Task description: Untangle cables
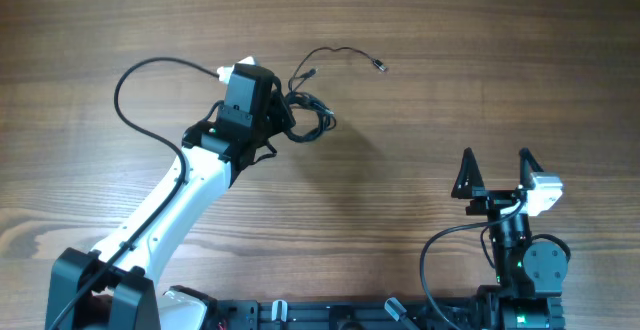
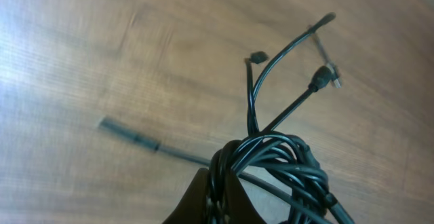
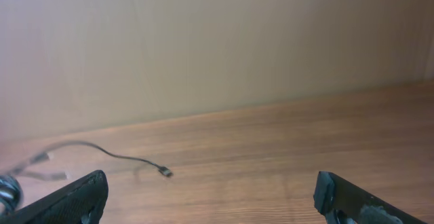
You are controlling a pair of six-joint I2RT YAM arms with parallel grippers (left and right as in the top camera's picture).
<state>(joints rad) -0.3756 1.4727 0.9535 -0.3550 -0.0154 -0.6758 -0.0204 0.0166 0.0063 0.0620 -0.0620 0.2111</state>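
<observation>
The left gripper (image 1: 283, 122) pinches the bunched cables (image 1: 312, 120) left of table centre. Pulling the whole bunch could tighten the knot and drag the loose plug end (image 1: 380, 66). The right gripper (image 1: 495, 167) sits well apart, jaws spread and empty.

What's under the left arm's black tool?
The bunched cables spill out beside the left tool, plug ends trailing. From overhead its body covers the gripped part.

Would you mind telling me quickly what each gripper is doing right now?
Left gripper: closed, holding the cables.
Right gripper: open, holding nothing.
</observation>
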